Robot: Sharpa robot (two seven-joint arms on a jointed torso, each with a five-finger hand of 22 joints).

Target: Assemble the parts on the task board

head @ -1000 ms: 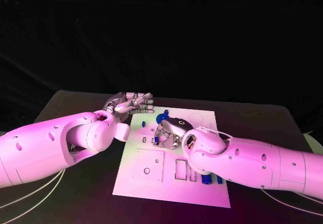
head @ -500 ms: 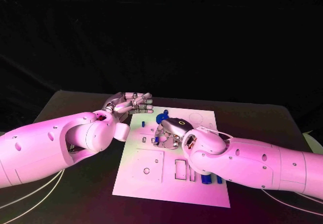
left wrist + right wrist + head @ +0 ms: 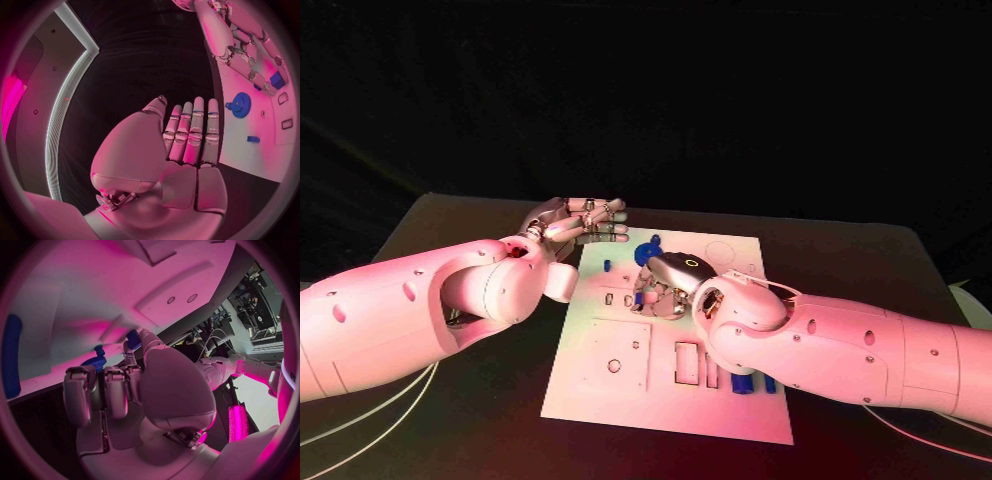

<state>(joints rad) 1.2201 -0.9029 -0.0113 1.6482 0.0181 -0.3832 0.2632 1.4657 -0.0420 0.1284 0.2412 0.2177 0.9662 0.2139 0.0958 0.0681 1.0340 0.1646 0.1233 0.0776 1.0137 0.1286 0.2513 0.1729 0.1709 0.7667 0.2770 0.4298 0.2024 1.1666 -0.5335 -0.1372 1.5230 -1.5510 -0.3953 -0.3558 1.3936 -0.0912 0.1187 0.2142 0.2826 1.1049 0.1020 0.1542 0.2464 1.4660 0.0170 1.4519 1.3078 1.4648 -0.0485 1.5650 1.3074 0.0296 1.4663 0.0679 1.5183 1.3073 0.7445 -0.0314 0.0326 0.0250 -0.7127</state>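
The right hand (image 3: 661, 285) is low over the middle of the task board (image 3: 625, 385), with its fingers curled down toward the plate. In the right wrist view the fingers (image 3: 103, 390) bend inward close to the white surface, and a small blue part (image 3: 133, 338) sits just at their tips; if the hand really pinches this part or only touches it, I cannot tell. A blue gear (image 3: 95, 362) lies on the board just beside these fingers. The left hand (image 3: 581, 222) is beside the far left corner of the board, above the black table (image 3: 459, 225). Its fingers (image 3: 190, 132) are straight and lie close together, side by side, and the palm holds nothing. In the left wrist view the blue gear (image 3: 239, 105) is seen on the board near the far edge, and a small blue block (image 3: 252, 139) lies apart from it on the white plate. From the head view, the gear (image 3: 646, 250) is just behind the right hand, a short blue piece (image 3: 606, 266) lies near the left edge of the board, and two blue pegs (image 3: 741, 383) lie close to the right forearm at the near part of the board, beside some rectangular slots (image 3: 688, 362).
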